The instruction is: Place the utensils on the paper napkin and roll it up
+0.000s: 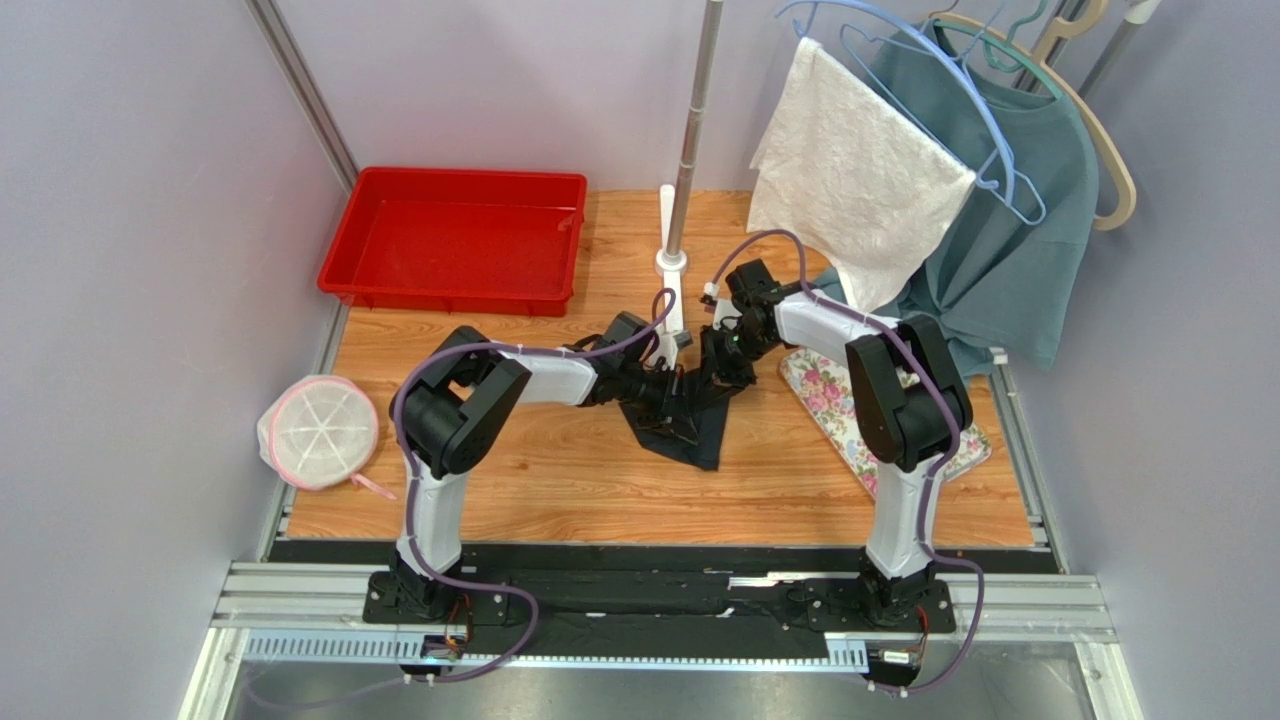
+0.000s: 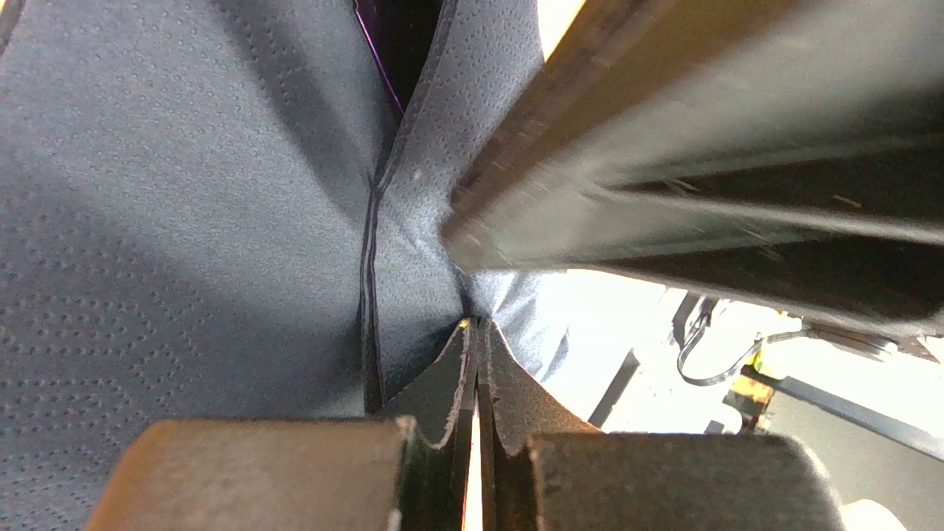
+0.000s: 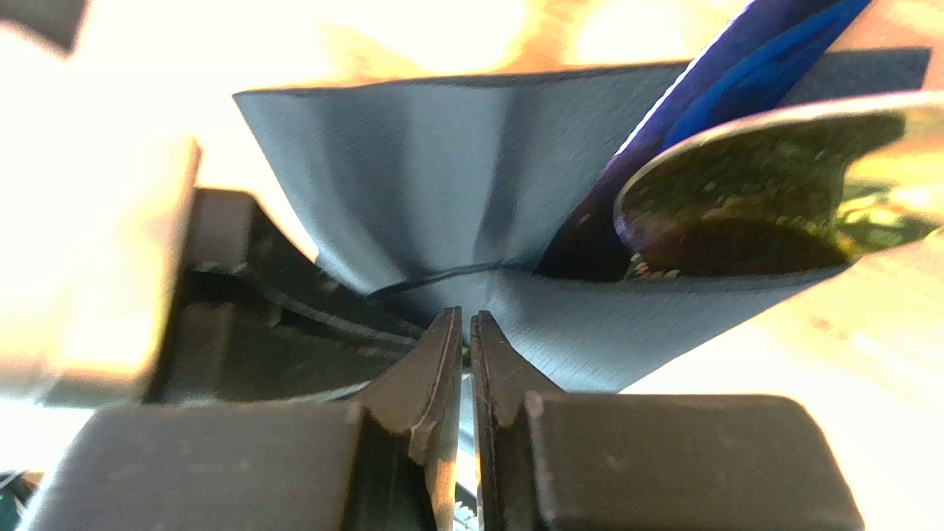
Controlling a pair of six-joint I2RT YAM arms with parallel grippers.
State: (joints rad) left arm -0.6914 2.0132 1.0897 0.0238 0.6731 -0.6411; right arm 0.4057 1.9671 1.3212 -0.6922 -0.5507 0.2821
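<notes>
Right now both arms meet over the middle of the tabletop (image 1: pixel 571 480), and each has a pinch of the paper napkin (image 1: pixel 691 428). The left end effector (image 2: pixel 479 337) has its fingers pressed together on a fold of the dark sheet. The right end effector (image 3: pixel 464 326) is likewise clamped on an edge, so the napkin is gathered up between them rather than lying flat. Tucked in the fold, seen from the right wrist, are the utensils (image 3: pixel 737 205): a gold spoon bowl and blue handles. I'd guess the two grips are there to wrap the sheet over the cutlery, so the rolling looks begun, not finished. The floral mat (image 1: pixel 827 393) lies just to the right.
</notes>
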